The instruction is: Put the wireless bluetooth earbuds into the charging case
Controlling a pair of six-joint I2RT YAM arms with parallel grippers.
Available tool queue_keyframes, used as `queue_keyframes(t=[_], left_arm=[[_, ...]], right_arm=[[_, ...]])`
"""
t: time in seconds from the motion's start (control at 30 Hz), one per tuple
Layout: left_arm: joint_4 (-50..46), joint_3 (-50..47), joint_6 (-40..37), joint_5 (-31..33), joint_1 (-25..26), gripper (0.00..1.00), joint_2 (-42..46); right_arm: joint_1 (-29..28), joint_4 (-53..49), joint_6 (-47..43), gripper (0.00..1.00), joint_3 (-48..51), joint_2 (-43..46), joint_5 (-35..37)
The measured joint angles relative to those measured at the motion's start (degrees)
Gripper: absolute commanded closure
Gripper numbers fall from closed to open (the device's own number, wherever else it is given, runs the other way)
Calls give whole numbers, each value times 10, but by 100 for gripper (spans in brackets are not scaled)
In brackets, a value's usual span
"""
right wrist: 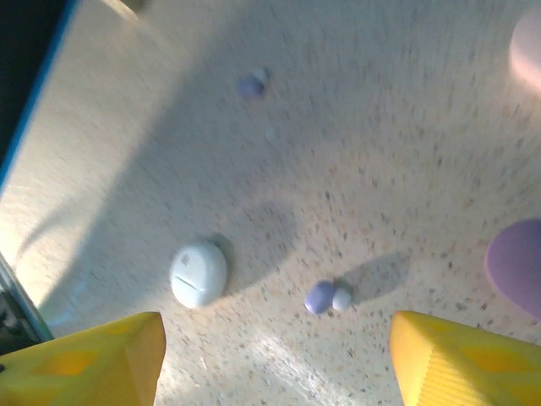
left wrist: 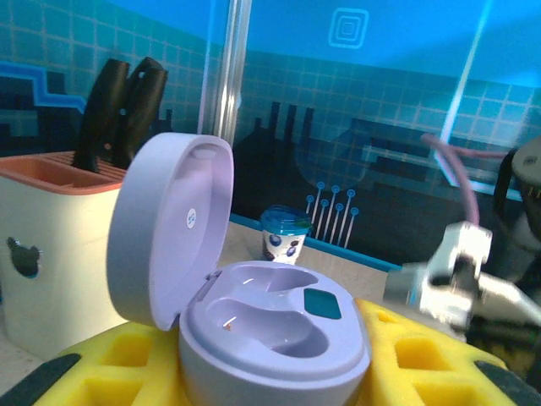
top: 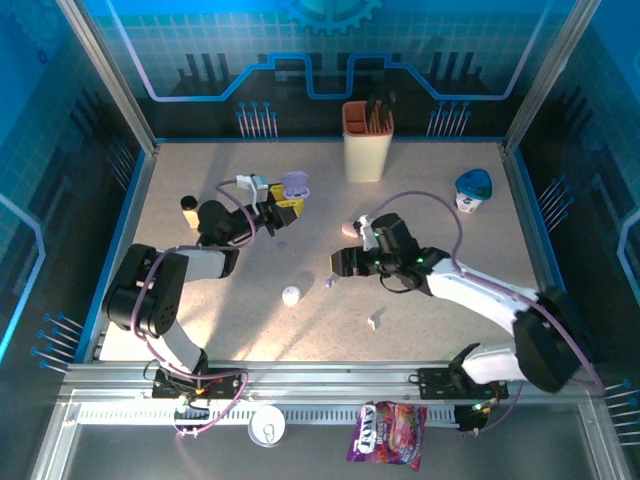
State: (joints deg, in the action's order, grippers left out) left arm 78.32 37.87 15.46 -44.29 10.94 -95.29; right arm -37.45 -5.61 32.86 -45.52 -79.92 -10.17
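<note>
My left gripper (top: 283, 206) is shut on an open lilac charging case (top: 296, 184), held between its yellow pads (left wrist: 423, 355). The case (left wrist: 270, 326) has its lid (left wrist: 169, 228) tipped back and both sockets are bare. A purple earbud (right wrist: 321, 297) with a white tip lies on the table between the yellow fingertips (right wrist: 93, 364) of my right gripper (right wrist: 270, 364), which hovers open above it. In the top view that earbud (top: 328, 283) sits just in front of the right gripper (top: 338, 265). A second purple earbud (right wrist: 251, 85) lies farther off.
A shut white case (top: 291, 295) lies left of the earbud and a pink case (top: 350, 229) behind the right gripper. A small white piece (top: 375, 321) lies nearer the front. At the back stand a peach knife block (top: 367, 140) and a blue-lidded cup (top: 473, 190). A small bottle (top: 189, 207) stands at the left.
</note>
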Motion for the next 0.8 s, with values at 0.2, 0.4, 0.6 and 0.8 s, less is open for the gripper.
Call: queue_keyframes(t=[0.2,0.4,0.6,0.8], left_arm=[[0,0,-2,6,-10,71,4],[1,0,-2,10,-11,71,27],[1,-7,-2,10,-11,72,42],[0,-10,-2,10,-11,72,43]], right_arm=[[-8,-44,-10,30,-82,-127,-34],[-15,-77,-34,30,-162,-214,-62],[-19,-106,-55,30,-197,-267,-79],[-19,-120,-62,30,-200,-283,-83]])
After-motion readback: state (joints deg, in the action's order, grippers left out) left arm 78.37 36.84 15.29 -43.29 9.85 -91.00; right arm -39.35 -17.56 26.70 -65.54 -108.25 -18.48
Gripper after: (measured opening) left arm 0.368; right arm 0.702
